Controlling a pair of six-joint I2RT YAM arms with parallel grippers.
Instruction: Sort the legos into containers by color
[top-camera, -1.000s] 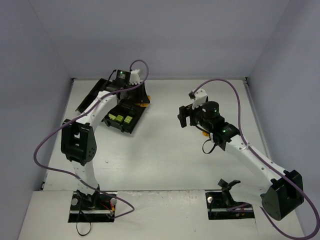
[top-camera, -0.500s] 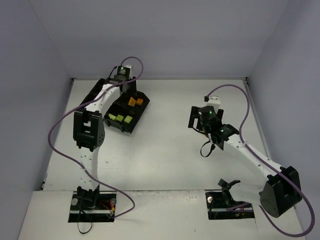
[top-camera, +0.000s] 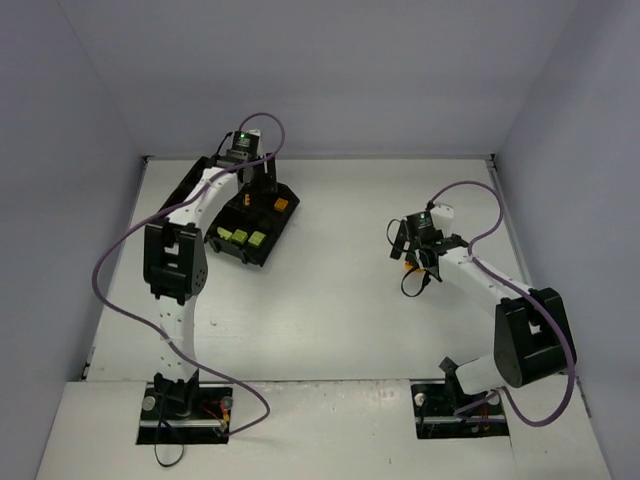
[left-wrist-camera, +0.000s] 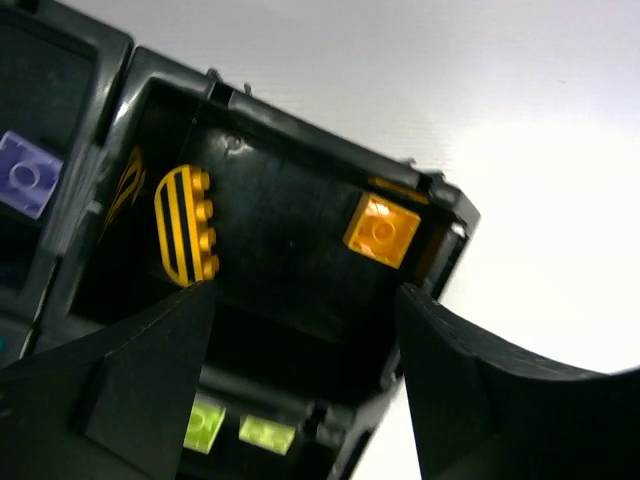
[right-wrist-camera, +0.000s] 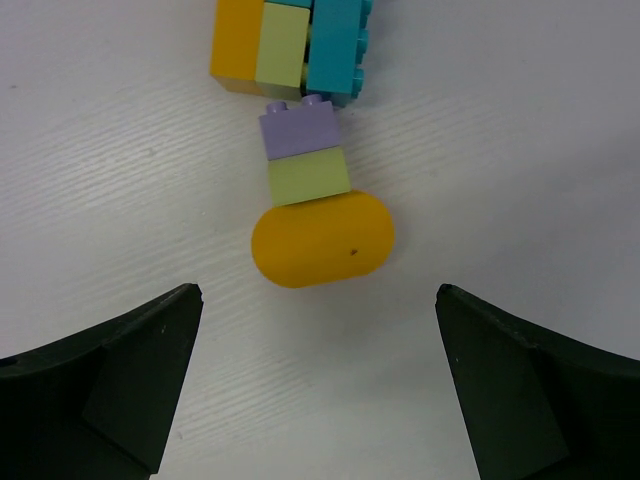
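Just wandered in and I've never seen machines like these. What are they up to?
They are sorting tiny bricks by colour into a black tray. The left gripper hangs open and empty over the compartment holding two orange bricks. Yellow-green bricks lie in the compartment next to it. The right gripper, also open and empty, hovers above a loose cluster of orange, yellow-green, purple and teal bricks on the table.

White table (top-camera: 330, 300) between pale lavender walls (top-camera: 330, 70) at back, left and right.
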